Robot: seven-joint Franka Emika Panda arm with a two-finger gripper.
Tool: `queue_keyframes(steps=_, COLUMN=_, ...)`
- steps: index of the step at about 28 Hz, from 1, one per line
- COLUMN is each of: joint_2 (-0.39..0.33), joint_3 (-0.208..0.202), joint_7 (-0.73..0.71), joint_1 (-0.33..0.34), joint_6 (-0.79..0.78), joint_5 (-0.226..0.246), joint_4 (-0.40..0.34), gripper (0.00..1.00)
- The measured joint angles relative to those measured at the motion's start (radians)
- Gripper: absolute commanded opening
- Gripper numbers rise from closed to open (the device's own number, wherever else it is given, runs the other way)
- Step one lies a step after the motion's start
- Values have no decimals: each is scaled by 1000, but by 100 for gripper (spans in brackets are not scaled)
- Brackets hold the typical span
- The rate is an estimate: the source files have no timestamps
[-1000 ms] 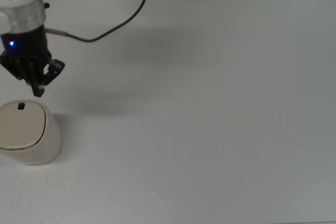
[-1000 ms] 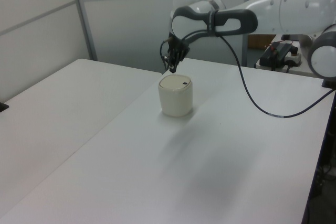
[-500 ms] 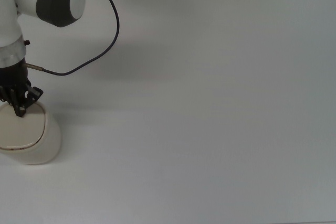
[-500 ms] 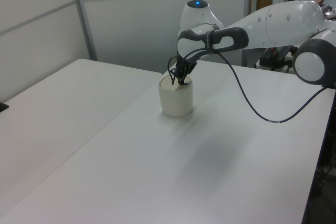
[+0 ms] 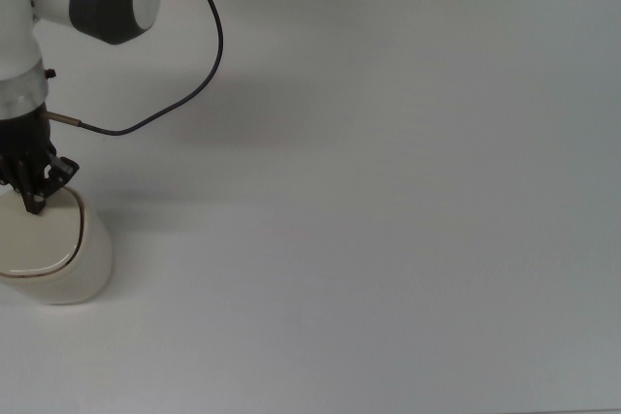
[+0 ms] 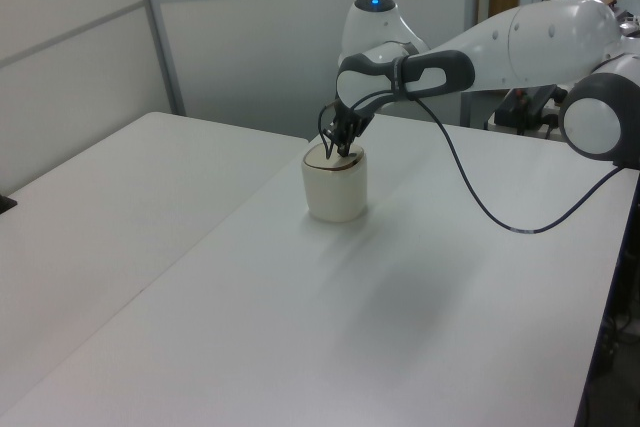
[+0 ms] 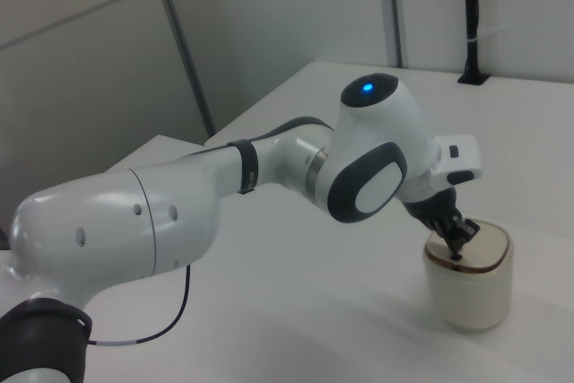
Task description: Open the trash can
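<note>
Gripper (image 5: 36,203) first, in the top view: its dark tip is down on the lid of the trash can (image 5: 58,259), at the lid's edge nearest the arm. It is closed, and it grasps nothing. The can stands at the top view's lower left on the white table (image 5: 388,191), partly cut by the frame edge. One can, one arm, one black cable (image 5: 194,75).

From the left view, the gripper (image 6: 340,150) presses at the top of the can (image 6: 335,187), which sits mid-table with bare surface all round. The lid's dark seam shows as a thin ring.

Seen in the right view, the tip (image 7: 457,248) rests on the lid of the can (image 7: 468,284), toward the arm's side.

The can looks like smooth hard plastic, light and easy to slide or tip if shoved sideways. It probably should not be gripped at all: a straight downward push on the lid's button is likely the way in, kept gentle so the can stays put.
</note>
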Motion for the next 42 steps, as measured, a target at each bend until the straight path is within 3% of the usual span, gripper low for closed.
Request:
queue_keyframes(steps=7, joint_2=-56, joint_3=6, joint_7=0, joint_1=1, joint_6=-28, joint_5=30, joint_4=1, gripper=0)
queue_keyframes(steps=9, joint_2=-75, joint_3=10, joint_7=0, joint_1=2, joint_6=-63, joint_5=30, joint_4=1, gripper=5)
queue_keyframes(steps=15, joint_2=-146, joint_3=17, joint_7=0, joint_1=14, joint_6=-214, joint_5=36, joint_4=2, gripper=7)
queue_keyframes(steps=22, joint_2=-226, joint_3=83, joint_7=0, joint_1=16, joint_6=-357, joint_5=42, joint_4=2, gripper=8)
queue_keyframes(steps=32, joint_2=-284, joint_3=176, joint_7=0, joint_1=19, joint_6=-507, joint_5=42, joint_4=1, gripper=8)
queue_keyframes(steps=34, joint_2=-292, joint_3=193, joint_7=0, joint_1=19, joint_6=-534, joint_5=42, joint_4=1, gripper=20)
queue_keyframes(steps=35, joint_2=-295, joint_3=198, joint_7=0, joint_1=20, joint_6=-543, joint_5=42, joint_4=1, gripper=32)
queue_keyframes(steps=36, joint_2=-297, joint_3=203, joint_7=0, joint_1=20, joint_6=-551, joint_5=42, joint_4=1, gripper=51)
queue_keyframes(steps=38, joint_2=-302, joint_3=209, joint_7=0, joint_1=21, joint_6=-564, joint_5=42, joint_4=1, gripper=100)
queue_keyframes(steps=42, joint_2=-306, joint_3=214, joint_7=0, joint_1=22, joint_6=-577, joint_5=42, joint_4=1, gripper=100)
